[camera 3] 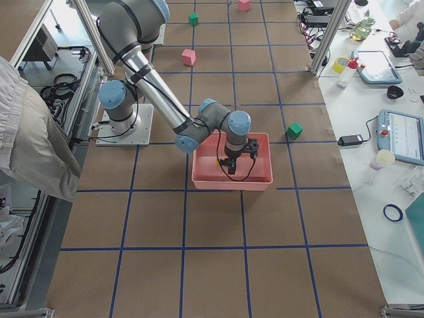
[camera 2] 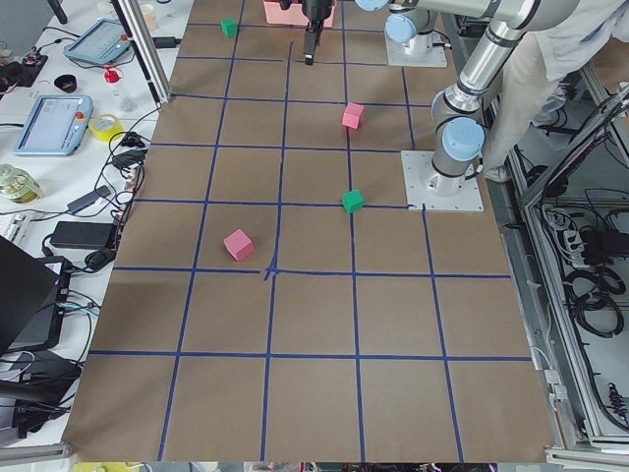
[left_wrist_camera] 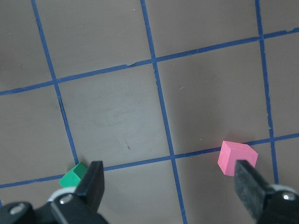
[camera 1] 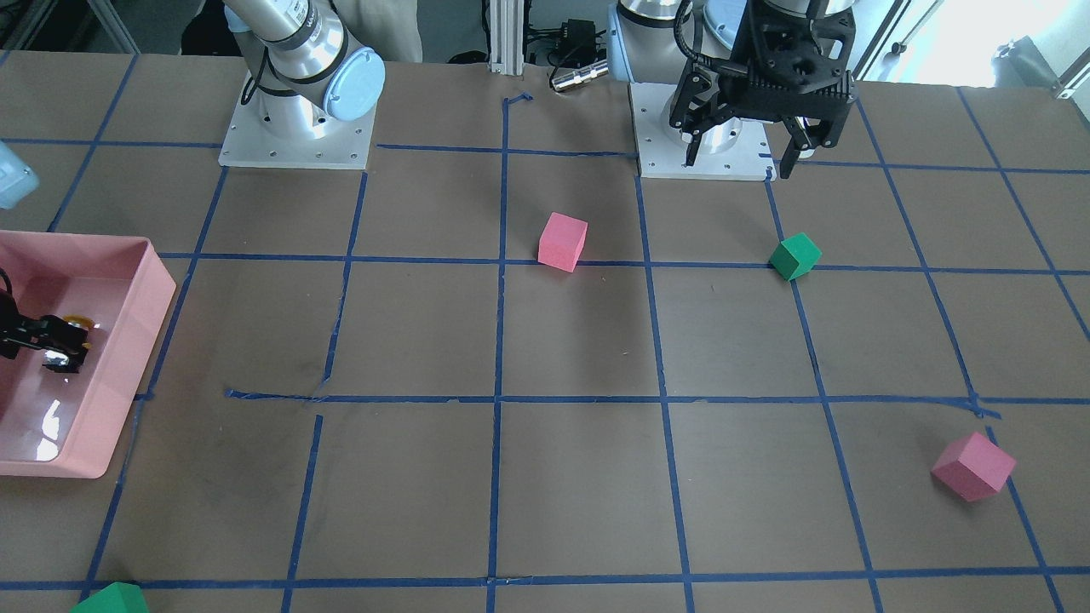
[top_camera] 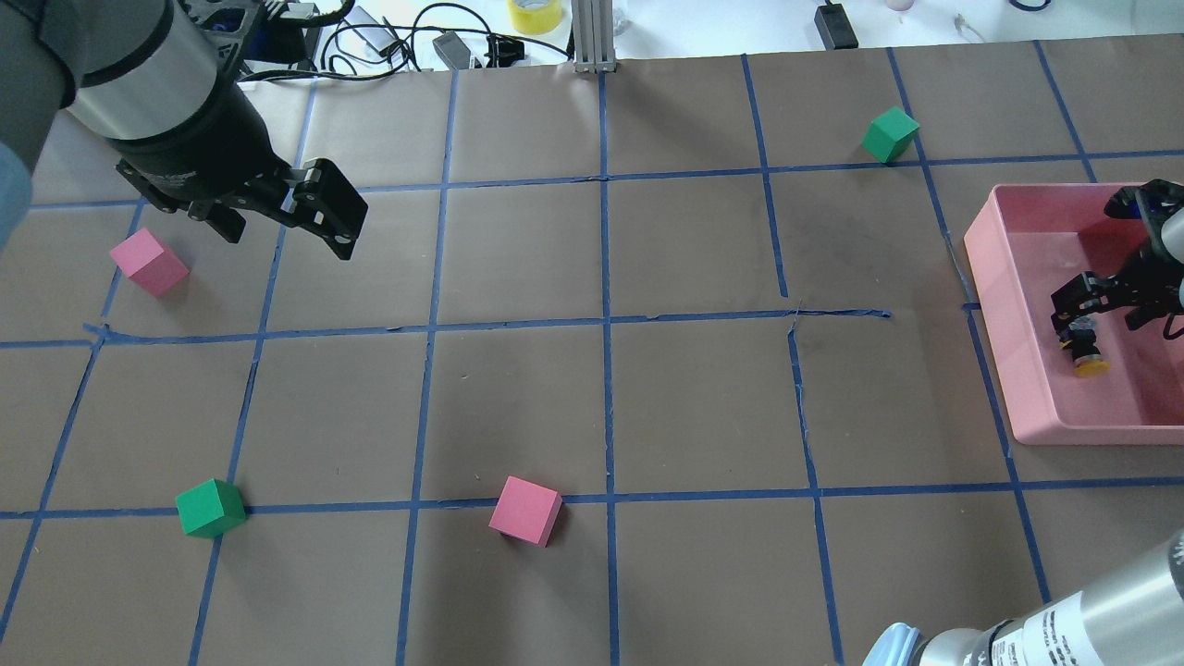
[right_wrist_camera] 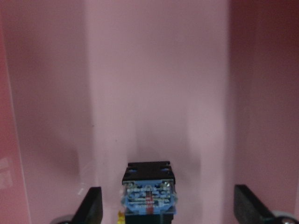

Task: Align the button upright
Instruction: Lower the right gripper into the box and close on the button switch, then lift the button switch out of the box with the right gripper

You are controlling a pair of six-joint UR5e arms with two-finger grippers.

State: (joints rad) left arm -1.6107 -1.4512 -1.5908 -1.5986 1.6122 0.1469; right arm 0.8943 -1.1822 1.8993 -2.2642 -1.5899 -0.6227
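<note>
The button (top_camera: 1084, 355) lies tilted in the pink tray (top_camera: 1017, 370). Its yellow cap (top_camera: 1092, 367) points toward the robot's side and its black base is under the gripper. My right gripper (top_camera: 1101, 326) is low inside the tray and open. In the right wrist view the button's black-and-blue base (right_wrist_camera: 149, 196) sits between the wide-apart fingers (right_wrist_camera: 92, 205), touching neither. The cap also shows in the front view (camera 1: 79, 323) beside the gripper (camera 1: 72, 345). My left gripper (top_camera: 282, 231) is open and empty, raised above the table.
Two pink cubes (top_camera: 149, 263) (top_camera: 525, 511) and two green cubes (top_camera: 210, 508) (top_camera: 891, 134) lie scattered on the brown table with its blue tape grid. The tray walls stand close around the right gripper. Cables and tape rolls lie beyond the far edge.
</note>
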